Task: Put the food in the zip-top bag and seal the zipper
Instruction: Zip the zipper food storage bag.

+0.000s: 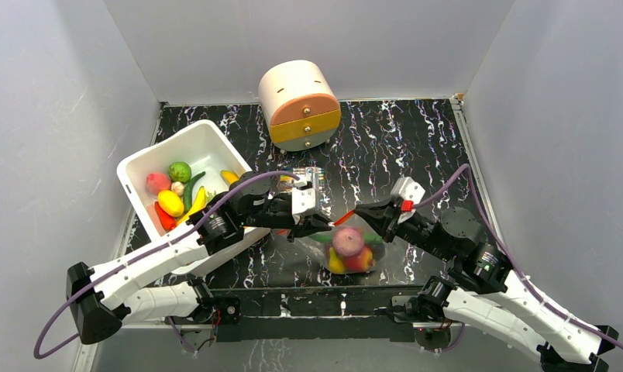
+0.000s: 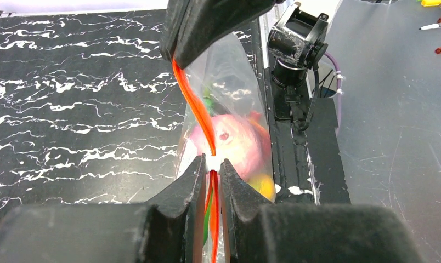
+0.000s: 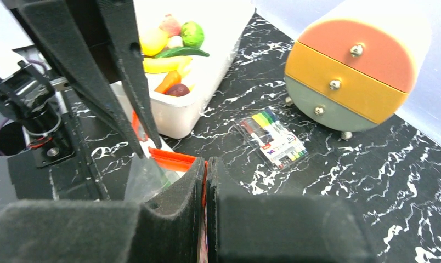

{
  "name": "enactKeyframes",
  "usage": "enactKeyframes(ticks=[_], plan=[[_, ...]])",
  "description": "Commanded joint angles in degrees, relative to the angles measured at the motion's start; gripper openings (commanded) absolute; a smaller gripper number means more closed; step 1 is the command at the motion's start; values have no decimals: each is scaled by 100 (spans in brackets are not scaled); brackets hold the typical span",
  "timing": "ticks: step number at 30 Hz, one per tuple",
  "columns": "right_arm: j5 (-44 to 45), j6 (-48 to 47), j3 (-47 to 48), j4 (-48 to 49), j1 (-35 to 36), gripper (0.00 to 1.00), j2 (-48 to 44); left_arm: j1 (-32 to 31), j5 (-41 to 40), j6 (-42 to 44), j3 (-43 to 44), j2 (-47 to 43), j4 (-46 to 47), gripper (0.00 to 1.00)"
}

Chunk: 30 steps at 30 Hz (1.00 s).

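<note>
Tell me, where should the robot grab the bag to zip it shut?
On the orange strip along the mouth of the bag, coming in from either end. The strip is thin, flat and on top, so a pincer can pinch it. The left pincer and right pincer pinch it that way.

- A robot test lab: plain grey panels (image 1: 53, 116) wall in the black marbled bench (image 1: 417, 139) at nine, twelve and three o'clock.
- Left arm (image 1: 153, 260) and right arm (image 1: 487, 291) bolted at six o'clock.

The zipper (image 2: 195, 104) is red-orange, the zip-top bag (image 2: 235, 71) clear, the table (image 1: 417, 155) black with white veins.
</note>
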Motion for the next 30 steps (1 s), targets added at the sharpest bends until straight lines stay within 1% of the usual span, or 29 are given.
enactKeyframes(ticks=[1,7,15,21,30], plan=[[1146,-43,408,484,-37,0,-136,14,-6,33,-116,-294,-501,0],[1769,17,365,469,-32,0,-355,18,-211,72,-253,-525,-799,0],[1906,145,391,257,-35,0,-384,15,-461,-26,-555,-977,-880,0],[2543,178,337,251,-34,0,-641,18,-565,35,-680,-1211,-1159,0],[3487,290,741,-149,-34,0,-691,15,-780,83,-887,-1640,-1436,0]])
